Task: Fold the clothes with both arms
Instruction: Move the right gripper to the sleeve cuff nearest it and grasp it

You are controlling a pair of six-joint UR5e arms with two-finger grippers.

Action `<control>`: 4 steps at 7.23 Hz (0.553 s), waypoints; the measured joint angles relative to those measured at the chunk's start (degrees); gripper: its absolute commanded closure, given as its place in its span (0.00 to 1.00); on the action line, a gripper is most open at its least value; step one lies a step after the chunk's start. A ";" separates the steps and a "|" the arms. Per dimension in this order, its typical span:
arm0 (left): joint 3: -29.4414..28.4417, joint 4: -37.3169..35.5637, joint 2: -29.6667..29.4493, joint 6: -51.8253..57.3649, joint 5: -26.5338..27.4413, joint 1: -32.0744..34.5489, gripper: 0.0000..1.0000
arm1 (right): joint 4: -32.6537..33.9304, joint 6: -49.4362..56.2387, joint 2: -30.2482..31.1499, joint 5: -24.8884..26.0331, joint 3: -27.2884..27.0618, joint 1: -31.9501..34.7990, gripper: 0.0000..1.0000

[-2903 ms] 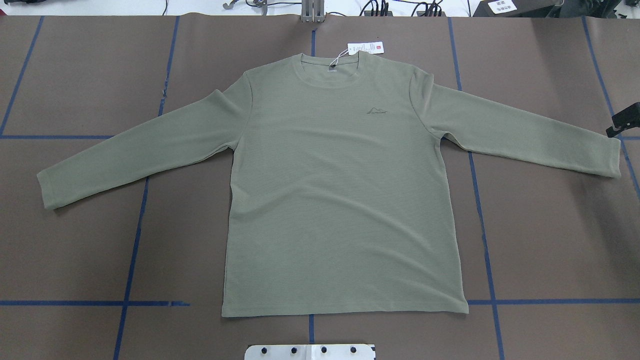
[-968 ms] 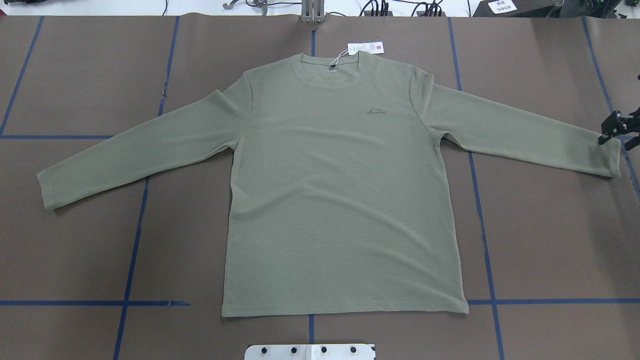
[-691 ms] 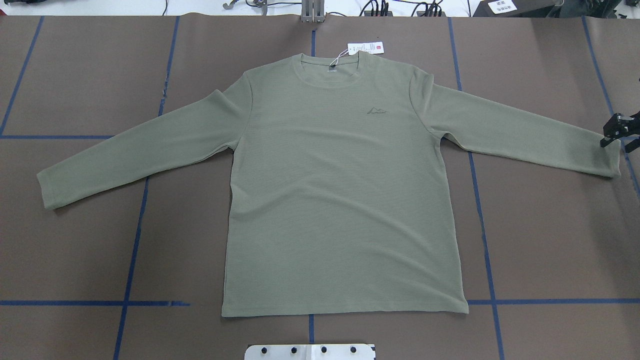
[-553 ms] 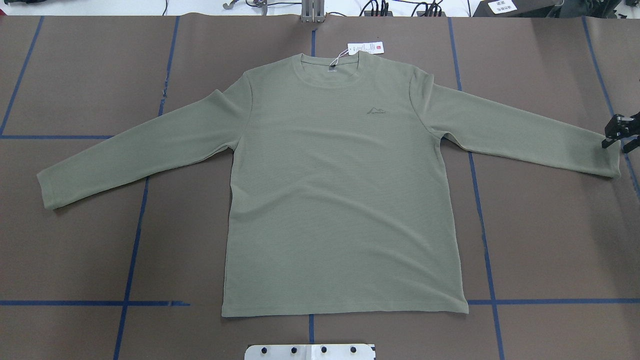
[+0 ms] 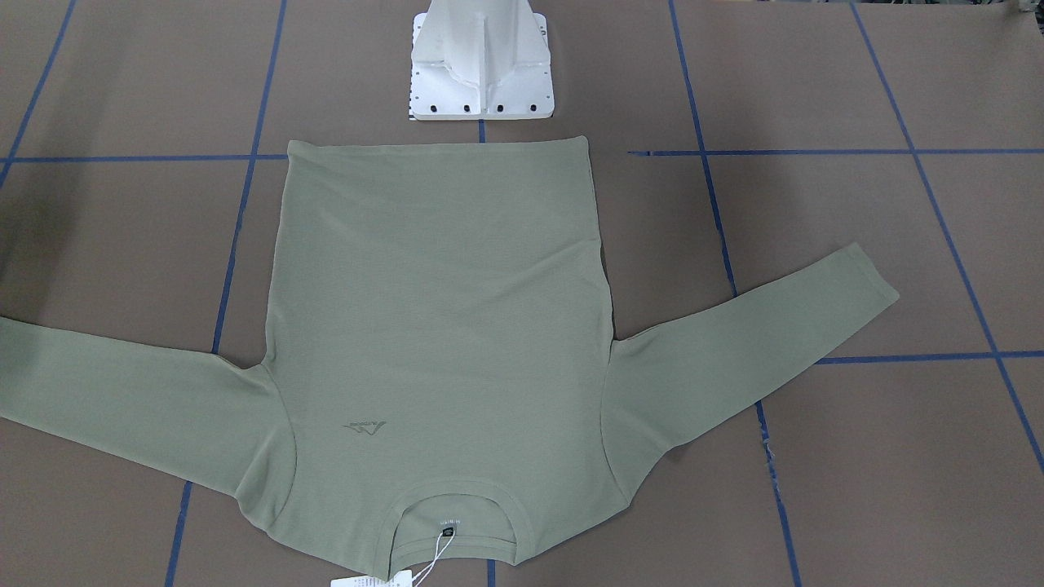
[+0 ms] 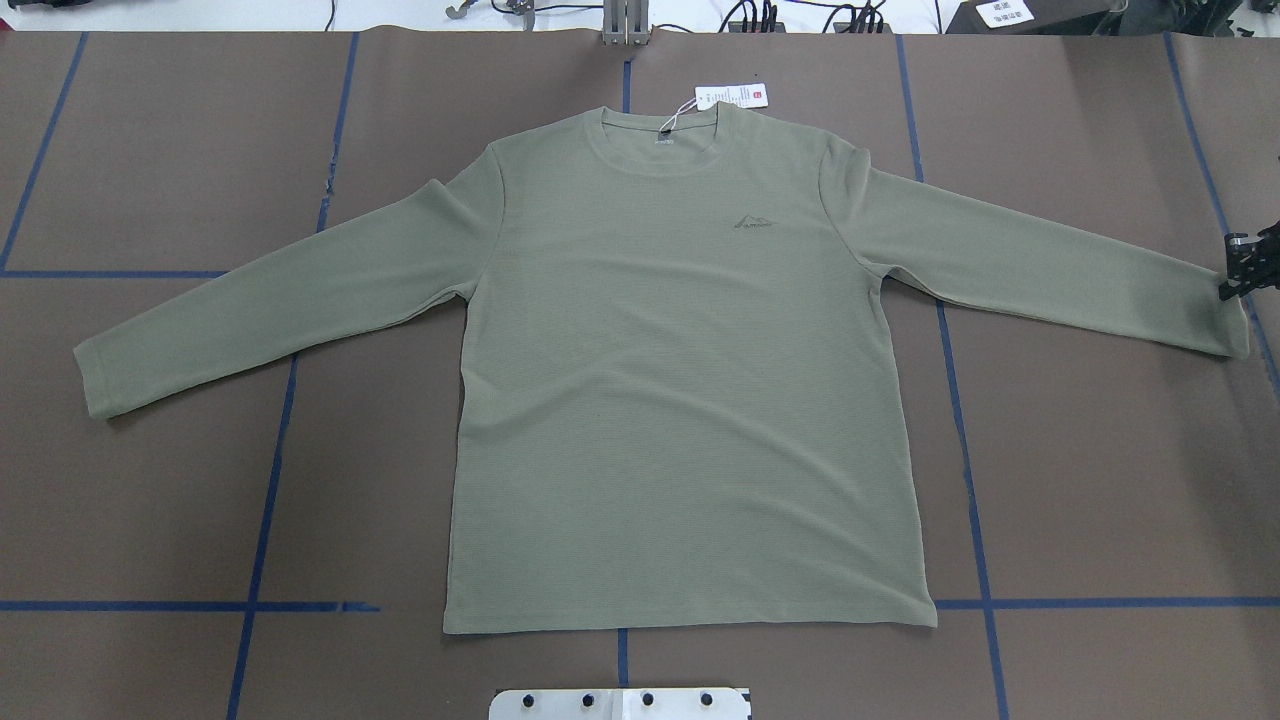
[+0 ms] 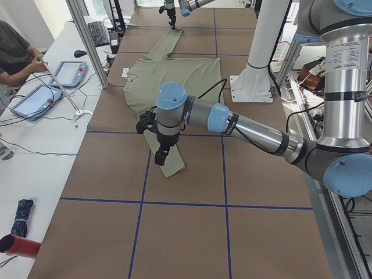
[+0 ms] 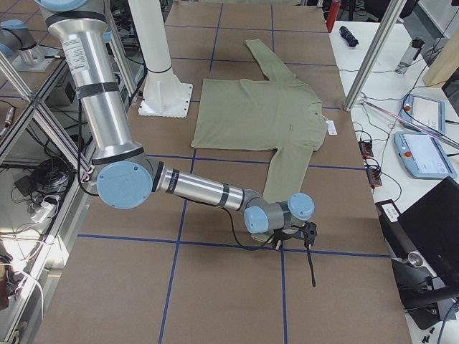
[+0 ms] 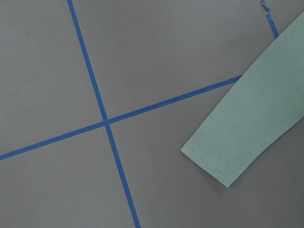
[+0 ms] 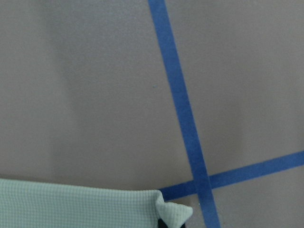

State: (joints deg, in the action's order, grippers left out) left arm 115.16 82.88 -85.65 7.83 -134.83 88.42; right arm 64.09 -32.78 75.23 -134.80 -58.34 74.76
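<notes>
The sage-green long-sleeve shirt (image 6: 680, 380) lies flat, front up, with both sleeves spread and its white hang tag (image 6: 731, 95) beyond the collar. My right gripper (image 6: 1238, 280) is at the far corner of the right sleeve's cuff (image 6: 1225, 320). In the right wrist view that cuff corner (image 10: 173, 211) is pinched up into a peak against a black fingertip (image 10: 163, 222). My left gripper (image 7: 160, 157) hangs over the left sleeve's cuff (image 7: 168, 165); I cannot tell whether it is open or shut. The left wrist view shows that cuff (image 9: 228, 152) flat and no fingers.
The white pedestal base (image 5: 481, 65) stands just behind the shirt's hem. Blue tape lines (image 6: 265, 500) cross the brown table cover. A side bench with tablets (image 7: 70, 72), an operator and aluminium posts (image 7: 87, 40) runs along the table's far edge.
My right gripper came down at the right edge, closed on the right cuff's far corner, and the cuff end shifted slightly outward. The rest of the shirt has not moved.
</notes>
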 measured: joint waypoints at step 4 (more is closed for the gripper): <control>1.50 -0.06 0.20 0.01 -0.17 0.20 0.00 | 0.04 -11.32 2.40 -5.06 -16.89 -0.68 1.00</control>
State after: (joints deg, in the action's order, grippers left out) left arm 116.67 82.83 -85.45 7.84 -134.99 88.62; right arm 64.13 -44.09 77.63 -139.86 -75.23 74.08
